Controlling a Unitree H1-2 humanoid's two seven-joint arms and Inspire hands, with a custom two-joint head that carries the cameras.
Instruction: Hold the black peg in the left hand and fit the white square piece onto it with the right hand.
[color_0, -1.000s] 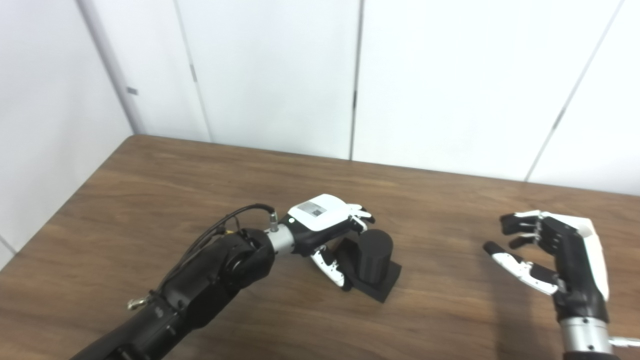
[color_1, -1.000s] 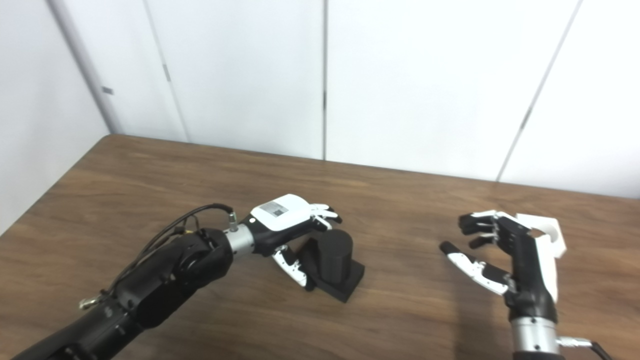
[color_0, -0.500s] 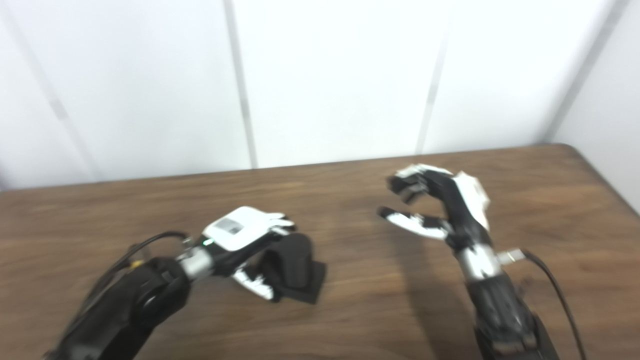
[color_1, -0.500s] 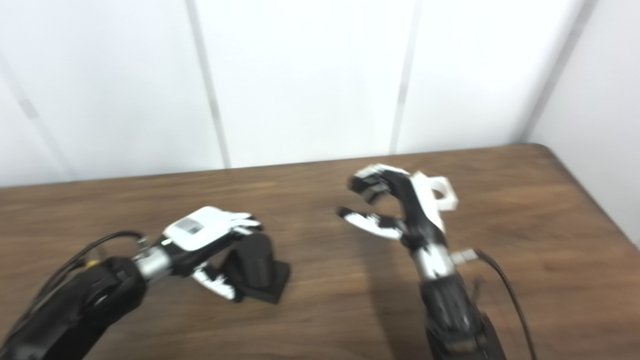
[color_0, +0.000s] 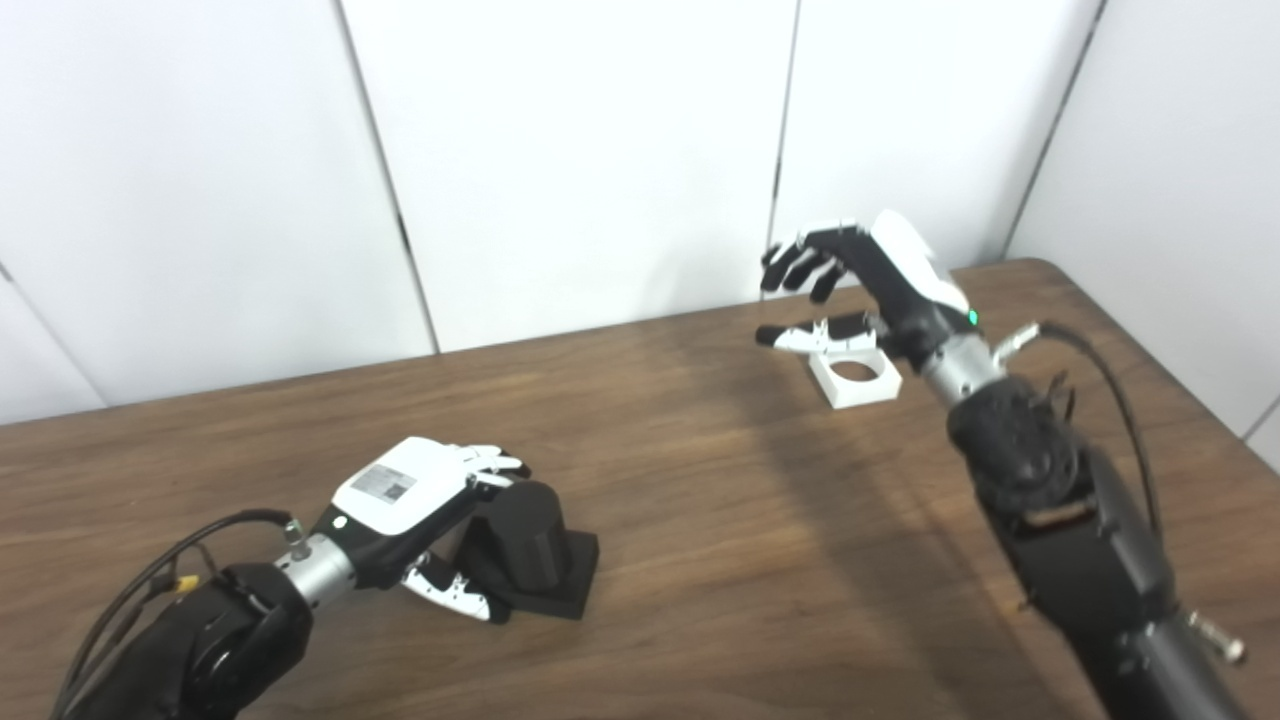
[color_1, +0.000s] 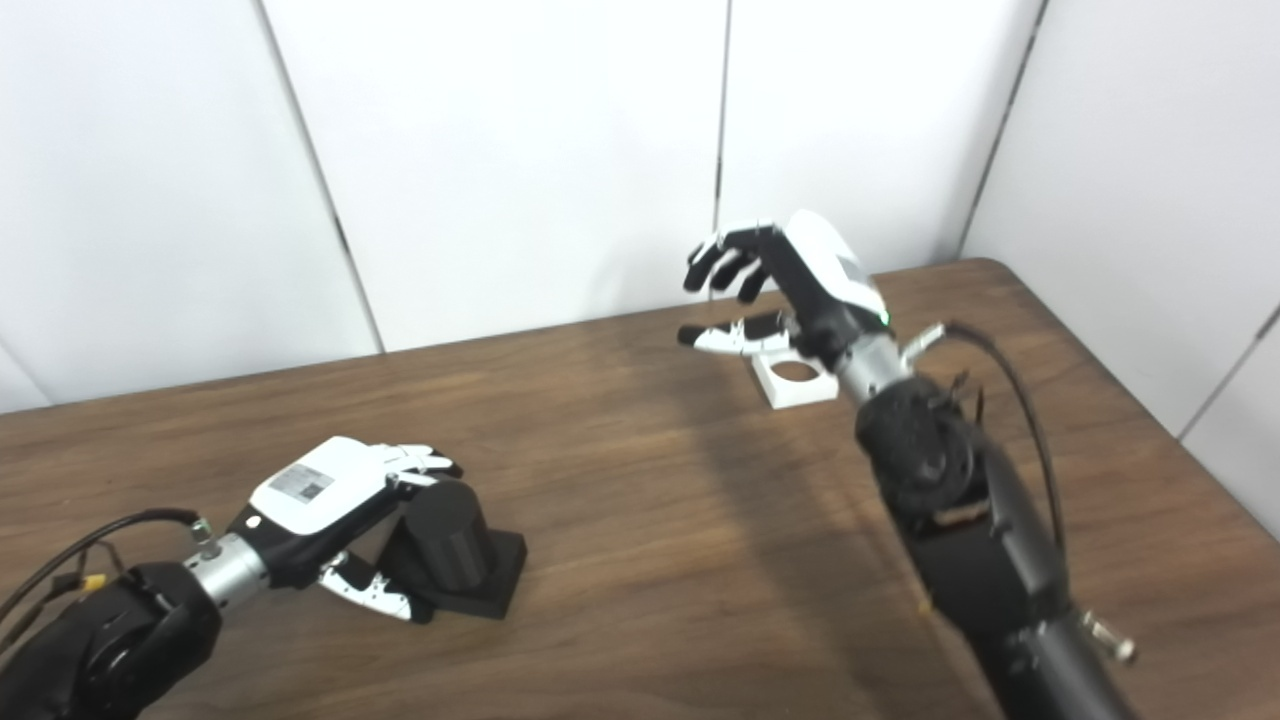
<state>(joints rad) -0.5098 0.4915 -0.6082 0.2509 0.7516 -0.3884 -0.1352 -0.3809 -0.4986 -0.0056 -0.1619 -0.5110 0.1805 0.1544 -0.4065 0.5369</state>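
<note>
On the wooden table, the black peg was gripped upright by the left hand, while the white square piece lay flat beneath the spread, empty right hand.

Both eye views bright, even, diffuse overhead light. White wall panels near blown out, little texture. Wood table shows a mild sheen band around 12 o'clock, no hard glare. Soft dark shadow on the table below the right hand, trailing toward 6 o'clock along the arm; small tight shadow under the black peg. Frames fairly sharp, slight motion blur on the right hand. Fine compression softness on the fingers. Panel seams lean outward toward 3 and 9 o'clock, wide-angle look.
</note>
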